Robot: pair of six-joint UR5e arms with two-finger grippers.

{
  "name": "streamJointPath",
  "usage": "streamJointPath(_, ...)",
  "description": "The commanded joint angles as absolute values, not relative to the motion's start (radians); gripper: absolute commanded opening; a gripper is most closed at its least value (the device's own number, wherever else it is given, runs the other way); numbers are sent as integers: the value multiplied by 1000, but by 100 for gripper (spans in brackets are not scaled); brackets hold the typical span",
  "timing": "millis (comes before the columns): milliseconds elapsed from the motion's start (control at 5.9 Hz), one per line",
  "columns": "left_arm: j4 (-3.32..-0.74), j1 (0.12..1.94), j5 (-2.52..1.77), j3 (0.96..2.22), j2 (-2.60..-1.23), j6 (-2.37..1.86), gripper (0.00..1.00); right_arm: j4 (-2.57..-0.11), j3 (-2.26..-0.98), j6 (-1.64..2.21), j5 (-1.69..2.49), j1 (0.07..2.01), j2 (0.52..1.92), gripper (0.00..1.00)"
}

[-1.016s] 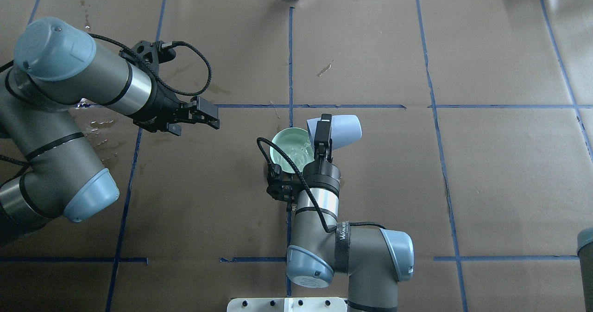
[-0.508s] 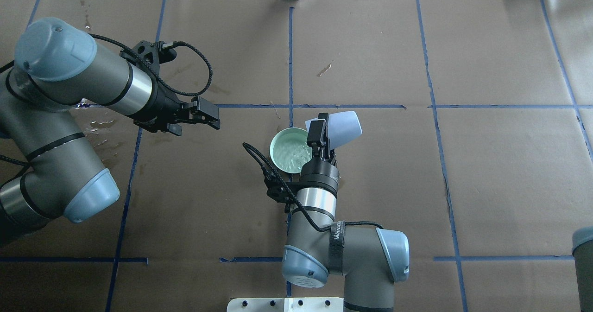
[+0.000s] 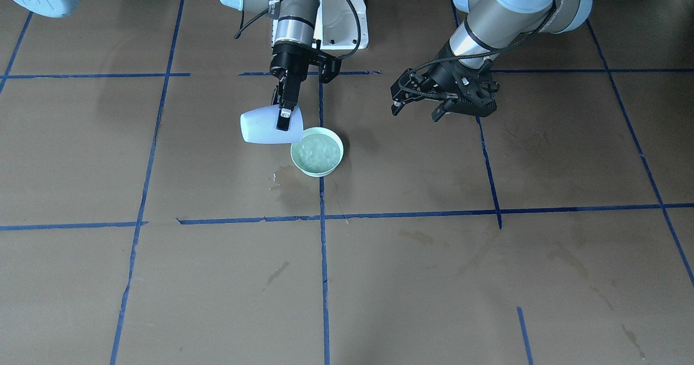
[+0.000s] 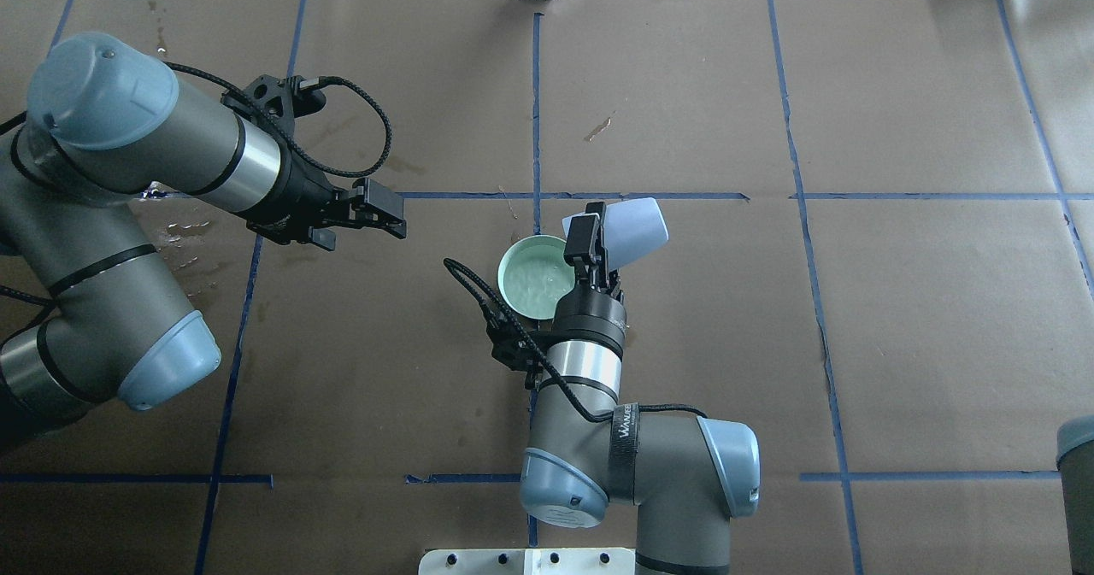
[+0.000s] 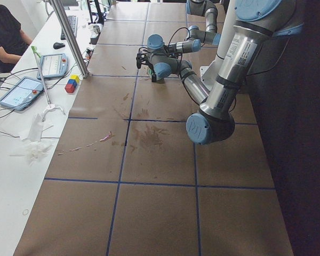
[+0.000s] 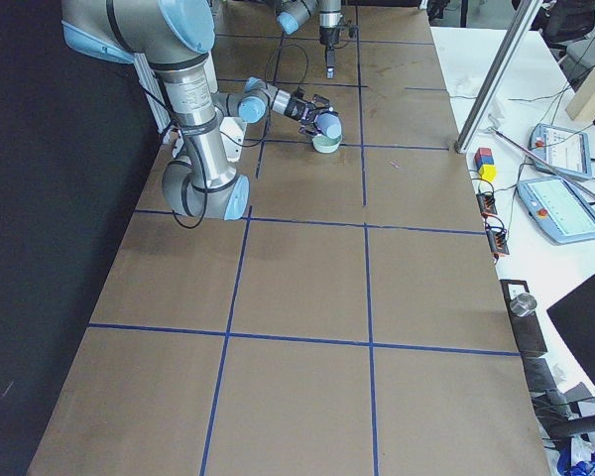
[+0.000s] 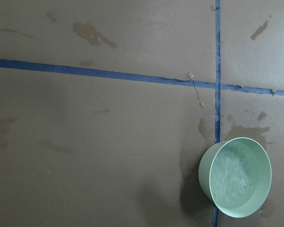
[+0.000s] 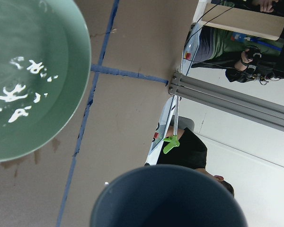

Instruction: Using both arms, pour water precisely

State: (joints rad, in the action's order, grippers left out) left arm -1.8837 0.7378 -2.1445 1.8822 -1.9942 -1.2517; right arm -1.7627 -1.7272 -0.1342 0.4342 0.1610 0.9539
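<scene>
I'm grasping the pale blue plastic cup point(image 4: 639, 226) near its rim with my right claw point(image 4: 590, 235); it looks light and squashable. My left claw point(image 4: 382, 214) is hanging released.

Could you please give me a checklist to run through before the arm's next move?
1. Grip: right gripper shut on the cup: ok.
2. Cup tipped, mouth at the bowl rim: ok.
3. Cup emptied: cannot tell.
4. Bowl upright, water rippling below its rim: ok.
5. The paper by the bowl dry: not ok, wet patches.
6. The left gripper open, empty, apart from the bowl: ok.
</scene>
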Motion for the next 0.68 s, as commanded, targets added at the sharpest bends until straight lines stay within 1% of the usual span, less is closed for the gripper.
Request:
streamJointPath(0,-1884,738,-2145,1884,-1994,-1252,100,-1761,-1767,102,475,166,962,16)
streamJointPath(169,-1884,738,-2143,1885,-1994,-1261,100,-1761,-1802,253,527,172,962,16)
streamJointPath(339,-1884,738,-2143,1885,-1993,-1265,100,-1761,-1897,376,601,182,1016,16)
streamJointPath(508,-1884,739,-2143,1887,-1993,-1269,100,-1761,-1967,558,606,184,1101,16)
